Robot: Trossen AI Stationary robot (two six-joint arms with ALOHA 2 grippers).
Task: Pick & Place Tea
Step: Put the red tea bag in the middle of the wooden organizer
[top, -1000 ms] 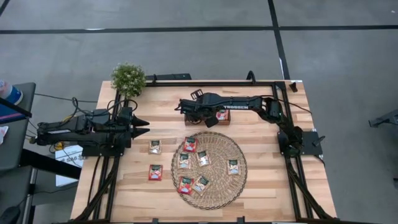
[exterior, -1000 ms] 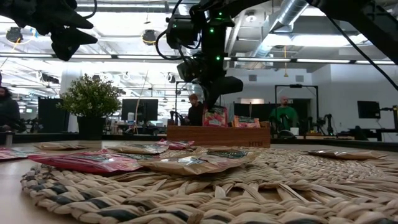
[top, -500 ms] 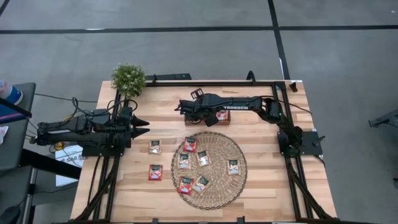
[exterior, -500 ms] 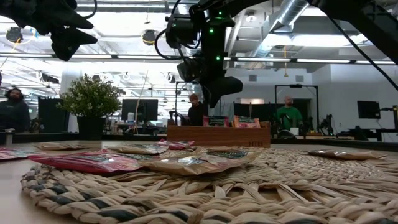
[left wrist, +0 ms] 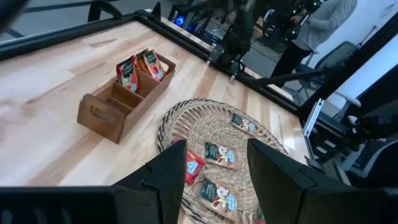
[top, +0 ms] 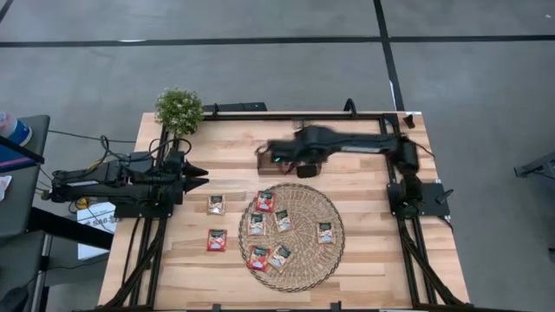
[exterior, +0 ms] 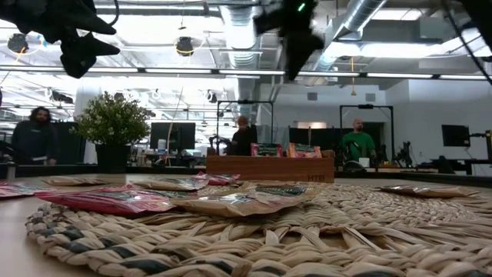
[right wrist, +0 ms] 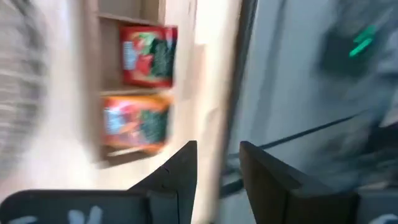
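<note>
Right gripper (right wrist: 217, 165) is up over the wooden tray (left wrist: 124, 99) at the back of the table, fingers parted with nothing between them. Two tea sachets (left wrist: 140, 67), one red and one orange, stand in the tray's end compartments; six more lie on the wicker mat (top: 291, 236) and two on the bare wood beside it. Left gripper (left wrist: 214, 168) hangs part open and empty at the left edge.

On the table (top: 364, 186), a woven mat (top: 305, 260) lies near the middle with six tea sachets (top: 284, 221) on it. Two more sachets (top: 216, 204) lie just left of the mat. A wooden tray (left wrist: 115, 106) sits behind the mat with two sachets (left wrist: 140, 67) in its end compartments, and a potted plant (top: 179, 110) stands at the table's far left corner.
</note>
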